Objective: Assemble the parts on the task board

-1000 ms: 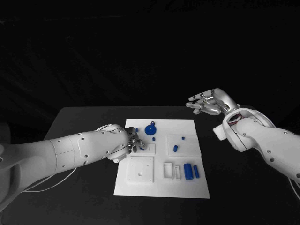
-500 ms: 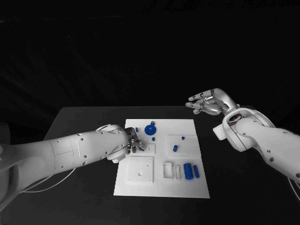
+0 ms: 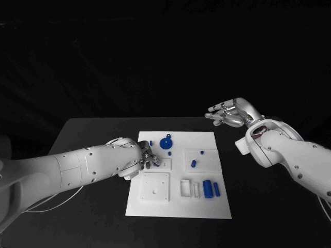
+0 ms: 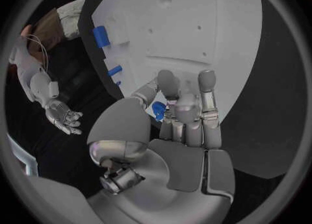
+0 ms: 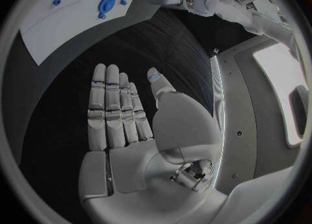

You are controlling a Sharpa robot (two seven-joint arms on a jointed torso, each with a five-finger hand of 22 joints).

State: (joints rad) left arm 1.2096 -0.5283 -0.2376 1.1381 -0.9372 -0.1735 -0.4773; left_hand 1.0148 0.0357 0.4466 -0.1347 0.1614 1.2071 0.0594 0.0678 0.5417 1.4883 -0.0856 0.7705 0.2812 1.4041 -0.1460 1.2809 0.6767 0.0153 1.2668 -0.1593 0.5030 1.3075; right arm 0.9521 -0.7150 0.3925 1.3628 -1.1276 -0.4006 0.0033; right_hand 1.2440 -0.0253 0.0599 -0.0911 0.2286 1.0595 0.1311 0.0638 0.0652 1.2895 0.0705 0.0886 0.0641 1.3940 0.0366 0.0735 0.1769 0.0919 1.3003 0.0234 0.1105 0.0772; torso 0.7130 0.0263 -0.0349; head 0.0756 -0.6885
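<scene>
Held part: a small blue piece [image 4: 158, 110], pinched between the thumb and the fingers [image 4: 207, 81] of the left hand; it sits over the left portion of the board, beside a small square recess.
Left hand: [image 3: 147, 159] lowered onto the task board near its left edge, fingertips curled together around the small blue piece; the wrist view shows the fingers closed in over the white surface.
Task board: white plate [image 3: 214, 206] lying in the middle of the table, long axis running away from the robot.
Round part: blue disc-like piece [image 3: 165, 142] on the far half of the board, just beyond the left hand.
Small parts: two little blue pieces [image 3: 200, 152] on the far right square of the board, with another blue piece [image 3: 193, 163] to the left of that square.
Long parts: two upright-lying blue bars [image 3: 208, 189] side by side at the near right of the board, next to a white rectangular frame.
Near-left block: raised white square [image 3: 155, 187] with small holes, on the board's near left.
Right hand: [image 3: 229, 113] raised off to the right of the board's far corner, well apart from it, fingers bent toward the thumb and holding nothing; the wrist view shows the palm flat and bare.
Table: black surface [image 3: 91, 134] under the board.
</scene>
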